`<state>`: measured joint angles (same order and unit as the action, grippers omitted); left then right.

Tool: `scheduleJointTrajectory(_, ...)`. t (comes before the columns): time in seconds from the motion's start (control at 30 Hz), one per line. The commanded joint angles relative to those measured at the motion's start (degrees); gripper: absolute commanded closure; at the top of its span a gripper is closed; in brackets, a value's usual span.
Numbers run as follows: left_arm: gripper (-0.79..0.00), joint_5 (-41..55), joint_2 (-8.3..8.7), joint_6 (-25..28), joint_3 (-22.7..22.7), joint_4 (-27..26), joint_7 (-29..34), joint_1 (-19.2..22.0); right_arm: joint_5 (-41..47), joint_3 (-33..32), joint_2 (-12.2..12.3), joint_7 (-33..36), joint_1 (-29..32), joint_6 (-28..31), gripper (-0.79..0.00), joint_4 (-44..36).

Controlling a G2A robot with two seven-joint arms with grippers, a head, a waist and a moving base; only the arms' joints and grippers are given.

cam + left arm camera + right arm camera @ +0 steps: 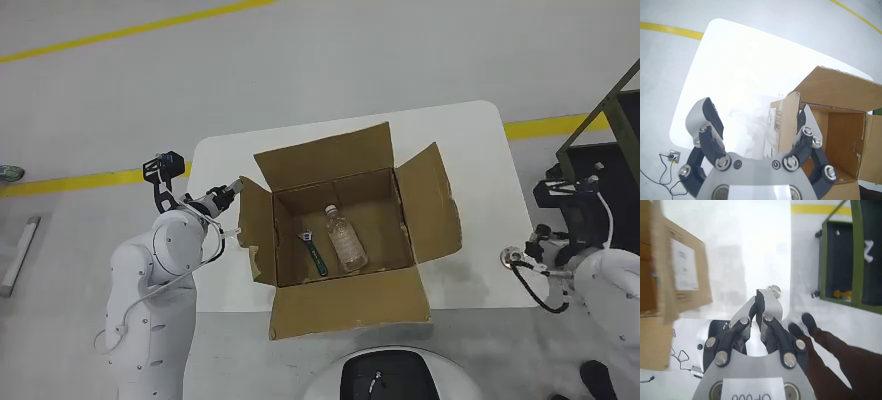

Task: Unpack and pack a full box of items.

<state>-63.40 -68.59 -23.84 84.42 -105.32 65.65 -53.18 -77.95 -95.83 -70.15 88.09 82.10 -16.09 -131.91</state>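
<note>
- white table point(470, 130) is carrying the box; its bare top is showing all round the box, widest beyond the right flap
- cardboard box point(345, 300) is sitting open near the table's middle; all four flaps are folding outward, the near one lying out toward the robot; printed labels are showing on the outer wall below the left flap
- left gripper point(756, 111) is hovering at the box's left flap with fingers spread wide; the flap's edge is standing between them, one pad outside the box, the other on the inner side; cannot tell whether either pad is touching cardboard; it is pinching nothing
- right gripper point(756, 306) is hanging off the box's right side, well apart from it, near the table's edge; its fingers are pressing together on nothing
- clear bottle point(345, 240) is lying on its side on the box floor, cap pointing toward the far wall
- wrench point(313, 252) is lying flat on the box floor just beside the bottle, on the left-flap side; its green handle is pointing toward the near wall
</note>
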Motion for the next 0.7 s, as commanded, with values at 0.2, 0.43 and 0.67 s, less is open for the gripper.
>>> scheduleJointTrajectory(0.2, -0.785, 0.0, 0.00, 0.0, 0.0, 0.0, 0.0, 0.0, -0.9, 2.5, 0.7, -0.1, 3.7, -0.2, 0.000, 6.8)
scheduleJointTrajectory(0.43, -0.785, 0.0, 0.00, 0.0, 0.0, 0.0, 0.0, 0.0, -0.9, 2.5, 0.7, -0.1, 3.7, -0.2, 0.000, 6.8)
scheduleJointTrajectory(0.67, -0.785, 0.0, 0.00, 0.0, 0.0, 0.0, 0.0, 0.0, -0.9, 2.7, 0.8, -4.1, 3.6, 4.2, 0.000, 7.5)
